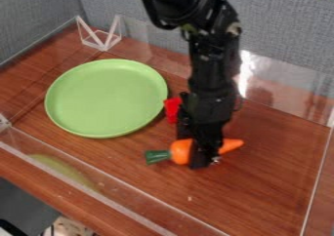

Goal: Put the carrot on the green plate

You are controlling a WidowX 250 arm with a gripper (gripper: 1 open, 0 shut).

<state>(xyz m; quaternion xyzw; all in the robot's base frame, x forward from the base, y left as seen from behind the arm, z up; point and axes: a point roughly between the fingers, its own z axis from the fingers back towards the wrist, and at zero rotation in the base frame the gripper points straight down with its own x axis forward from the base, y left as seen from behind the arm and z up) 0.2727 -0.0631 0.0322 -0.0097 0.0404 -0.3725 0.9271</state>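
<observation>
camera: single view | raised, front of table | angled down | mid-range

1. The table is a reddish-brown wooden surface with a glossy finish; light reflections show along its right portion.
2. A clear plastic barrier borders the table. Its transparent panels stand along the front, left and rear-right edges.
3. A white wire stand of triangular outline sits at the rear left of the table, close to the back wall.
4. A small red object lies on the table near the centre; most of it is hidden, so its shape cannot be determined.
5. The back wall is grey-blue with a fabric-like texture.
</observation>
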